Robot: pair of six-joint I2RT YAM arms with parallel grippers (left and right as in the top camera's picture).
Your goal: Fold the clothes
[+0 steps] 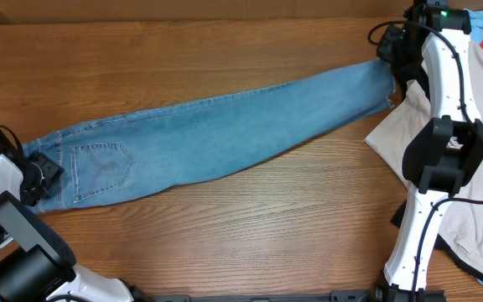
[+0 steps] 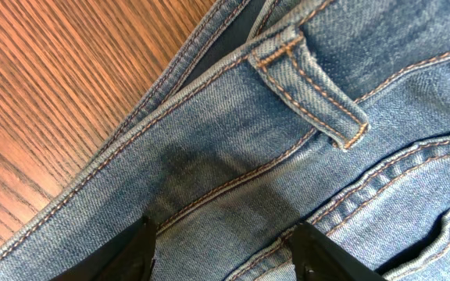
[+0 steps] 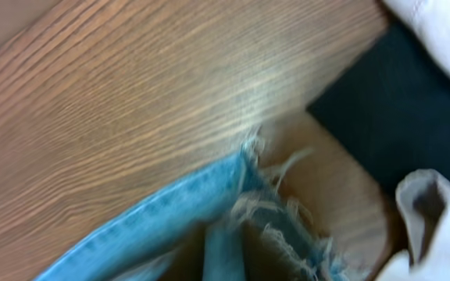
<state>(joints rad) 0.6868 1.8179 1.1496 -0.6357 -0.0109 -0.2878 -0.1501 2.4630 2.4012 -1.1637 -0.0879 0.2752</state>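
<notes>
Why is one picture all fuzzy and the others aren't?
The right wrist view is smeared: the frayed hem and the table grain look streaky, probably motion blur. The left wrist view is sharp, and every stitch on the belt loop shows. The overhead view is clear and evenly lit, with the whole jeans easy to see.

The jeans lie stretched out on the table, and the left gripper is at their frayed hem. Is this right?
Not quite. The left gripper is at the waistband of the jeans, beside a belt loop; the left wrist view shows it. The rest is right.
</notes>
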